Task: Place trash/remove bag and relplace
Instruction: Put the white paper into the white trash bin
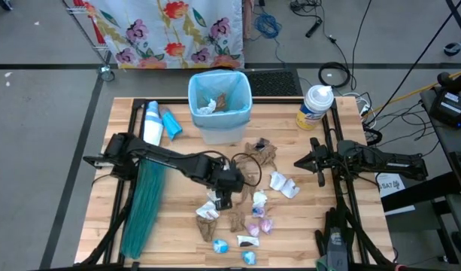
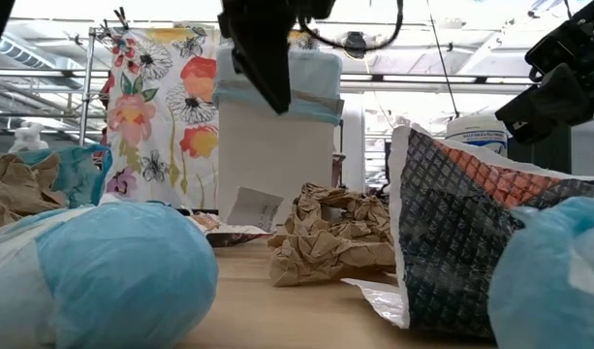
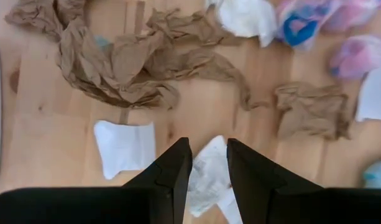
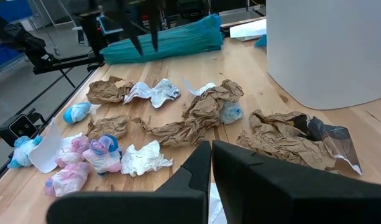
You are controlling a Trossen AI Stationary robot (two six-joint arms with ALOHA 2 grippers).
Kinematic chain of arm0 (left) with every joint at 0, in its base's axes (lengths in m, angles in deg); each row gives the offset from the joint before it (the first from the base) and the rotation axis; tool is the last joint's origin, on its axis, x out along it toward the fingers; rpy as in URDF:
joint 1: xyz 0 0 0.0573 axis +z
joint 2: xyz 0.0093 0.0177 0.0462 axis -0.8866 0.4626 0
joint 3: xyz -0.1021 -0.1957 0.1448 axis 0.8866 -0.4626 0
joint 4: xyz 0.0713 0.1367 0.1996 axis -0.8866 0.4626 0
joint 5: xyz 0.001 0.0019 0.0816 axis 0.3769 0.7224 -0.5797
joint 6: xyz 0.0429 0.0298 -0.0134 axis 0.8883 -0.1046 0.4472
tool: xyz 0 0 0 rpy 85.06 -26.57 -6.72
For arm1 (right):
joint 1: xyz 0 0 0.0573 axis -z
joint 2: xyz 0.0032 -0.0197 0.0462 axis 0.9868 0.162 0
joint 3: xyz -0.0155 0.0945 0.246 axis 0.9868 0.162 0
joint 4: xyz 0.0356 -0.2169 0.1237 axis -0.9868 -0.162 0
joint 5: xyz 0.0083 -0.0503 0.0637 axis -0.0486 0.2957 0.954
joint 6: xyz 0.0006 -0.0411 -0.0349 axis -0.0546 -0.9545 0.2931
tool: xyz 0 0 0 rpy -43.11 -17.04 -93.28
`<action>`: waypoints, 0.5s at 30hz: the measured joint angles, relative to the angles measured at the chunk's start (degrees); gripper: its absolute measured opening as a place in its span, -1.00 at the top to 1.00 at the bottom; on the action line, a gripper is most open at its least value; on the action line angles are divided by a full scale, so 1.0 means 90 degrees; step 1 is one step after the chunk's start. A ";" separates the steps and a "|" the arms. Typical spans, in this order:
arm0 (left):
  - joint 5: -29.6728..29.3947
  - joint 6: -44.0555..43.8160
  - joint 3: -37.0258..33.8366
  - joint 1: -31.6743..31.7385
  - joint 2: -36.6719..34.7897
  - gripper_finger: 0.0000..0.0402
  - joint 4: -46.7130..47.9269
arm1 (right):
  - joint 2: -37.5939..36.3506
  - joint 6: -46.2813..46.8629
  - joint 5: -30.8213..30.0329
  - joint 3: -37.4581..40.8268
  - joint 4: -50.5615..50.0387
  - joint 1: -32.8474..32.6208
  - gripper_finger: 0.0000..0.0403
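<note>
Trash lies scattered on the wooden table: brown paper towels (image 1: 260,154), white wads (image 1: 283,184), and small blue and purple wrappers (image 1: 256,224). The white bin (image 1: 219,124) at the far middle wears the pale-blue bag (image 1: 198,81) and holds a few scraps (image 1: 215,103). A darker teal bag (image 1: 144,211) lies folded at the near left. My left gripper (image 3: 209,144) points down, open, above a white paper wad (image 3: 206,177) and clear of it. My right gripper (image 4: 211,163) rests shut at the table's right side, touching nothing.
A white spray bottle (image 1: 151,124) and a blue item (image 1: 171,124) lie left of the bin. A wipes canister (image 1: 314,105) stands at the far right. A flowered cloth (image 1: 170,30) hangs beyond the table. Bare wood shows at the near left of the trash.
</note>
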 joint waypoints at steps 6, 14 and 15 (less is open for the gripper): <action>0.0525 0.0424 0.0000 0.0477 0.0321 0.46 0.0469 | -0.0001 0.0002 0.0000 0.0000 0.0001 0.0002 0.96; 0.0933 0.0743 0.0000 0.0864 0.0782 0.46 0.0641 | 0.0000 0.0000 0.0002 0.0000 -0.0001 0.0002 0.96; 0.0980 0.0747 0.0000 0.0889 0.0850 0.46 0.0679 | 0.0001 0.0000 0.0002 0.0000 -0.0001 0.0002 0.96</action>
